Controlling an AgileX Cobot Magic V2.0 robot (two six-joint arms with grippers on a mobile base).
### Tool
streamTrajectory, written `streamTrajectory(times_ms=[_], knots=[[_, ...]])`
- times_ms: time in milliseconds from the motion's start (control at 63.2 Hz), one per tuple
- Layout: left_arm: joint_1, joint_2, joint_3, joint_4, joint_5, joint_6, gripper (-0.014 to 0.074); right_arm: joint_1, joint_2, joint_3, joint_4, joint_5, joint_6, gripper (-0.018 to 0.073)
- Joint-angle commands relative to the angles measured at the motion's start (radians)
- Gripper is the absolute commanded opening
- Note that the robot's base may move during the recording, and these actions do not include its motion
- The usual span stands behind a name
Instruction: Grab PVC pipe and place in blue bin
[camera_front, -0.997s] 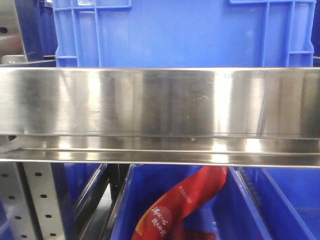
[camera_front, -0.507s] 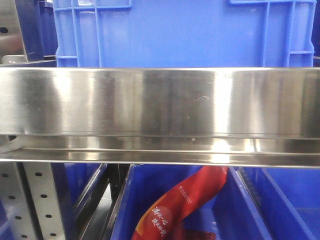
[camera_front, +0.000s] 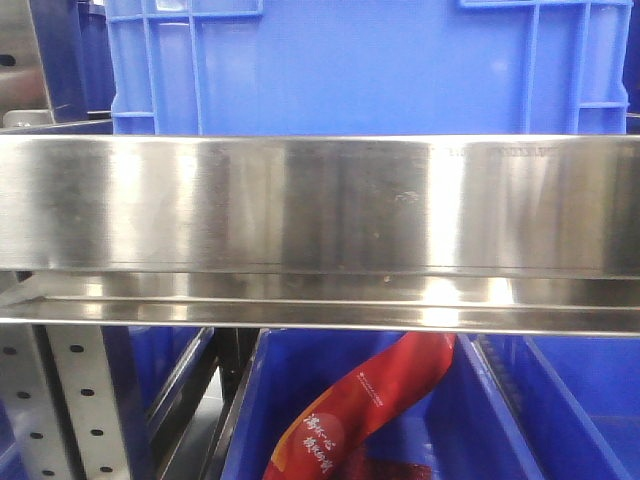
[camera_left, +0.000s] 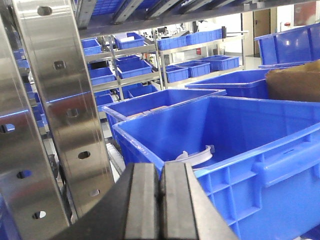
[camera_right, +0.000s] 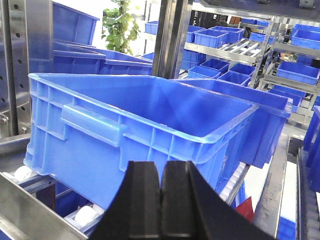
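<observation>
Steel racking (camera_front: 320, 200) frames the scene. Left gripper (camera_left: 160, 200) and right gripper (camera_right: 162, 200), both clenched empty, face a blue bin (camera_right: 150, 135); pipe apparently ungrasped, placement outstanding.

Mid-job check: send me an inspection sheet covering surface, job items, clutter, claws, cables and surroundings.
Surface: steel shelf beam spans the front view; white rollers sit under the second blue bin.
Job's things: blue bin holds a white curved piece, possibly PVC pipe; no pipe seen in the second blue bin.
Clutter: red packet in the lower bin; cardboard box at the right.
Claws: left claw shut, empty; right claw shut, empty.
Cables: nothing seen.
Surroundings: racks of more bins; green plant.
</observation>
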Motion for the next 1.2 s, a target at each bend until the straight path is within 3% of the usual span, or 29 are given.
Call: streamTrajectory(times_ms=[0, 902, 1187], knots=[[0.004, -0.006, 0.002, -0.001, -0.017, -0.010, -0.0111, -0.001, -0.005, 0.003, -0.008, -0.009, 0.002, -0.0169], [0.004, -0.006, 0.002, -0.001, -0.019, -0.010, -0.0111, -0.001, -0.005, 0.003, -0.008, -0.013, 0.002, -0.0169], [0.111, -0.045, 0.002, -0.001, -0.016, -0.010, -0.0111, -0.001, -0.005, 0.003, -0.008, -0.013, 0.002, -0.0169]])
